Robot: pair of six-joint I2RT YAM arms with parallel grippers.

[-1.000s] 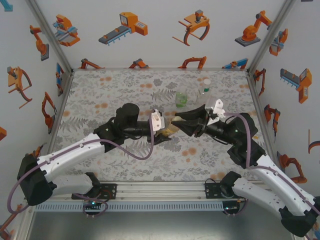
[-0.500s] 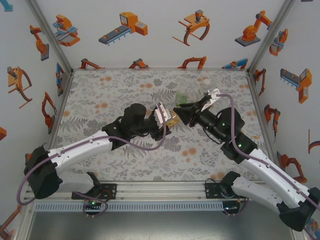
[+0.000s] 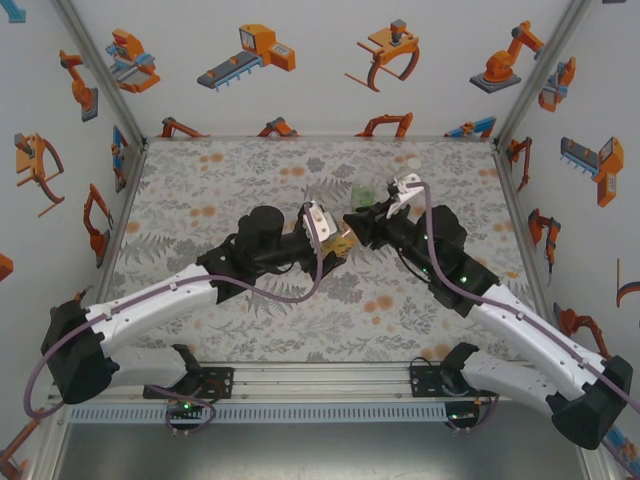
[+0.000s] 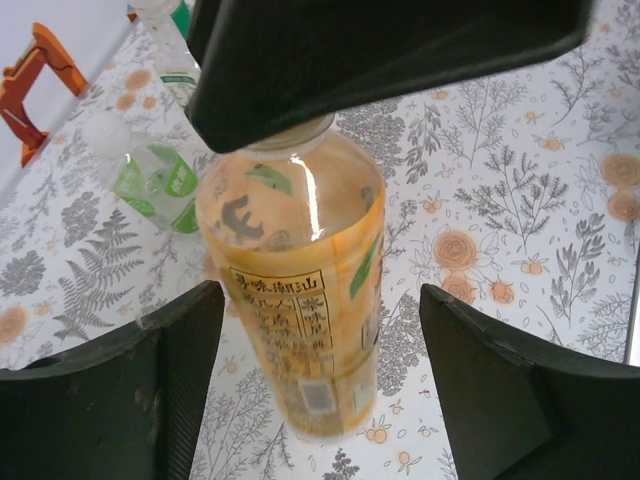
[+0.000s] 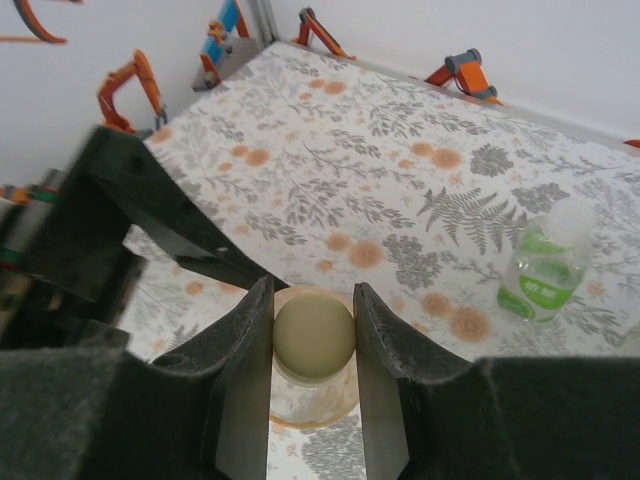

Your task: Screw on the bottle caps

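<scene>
Floral cloth covers the desk (image 3: 200, 190), and white walls printed with orange robot arms close it in on three sides. What has just changed is the left tool (image 4: 320, 292): a second ago it was clamped on the amber bottle (image 4: 295, 350), and now its fingers stand apart, with cloth showing between each finger and the bottle's sides, so it holds nothing. Over the same second both arms have carried the bottle from mid-desk toward the far side, and it now hangs tilted in the air. The right tool (image 5: 312, 300) is unchanged, closed tight on the pale yellow cap (image 5: 313, 338) sitting on the amber bottle's neck, so only its top is gripped. Its base hangs well above the cloth. I read the release as the end of the screwing on this bottle: the cap looks seated, and the body no longer needs bracing against the twist. There are three bottles: the amber one between the tools, the squat green one beyond it, and a clear bottle (image 4: 172, 45) with a green band further back. I can count three caps, the pale yellow one in the right tool's grip, a whitish cap (image 5: 570, 218) already on the green bottle, and the clear bottle's white cap.
</scene>
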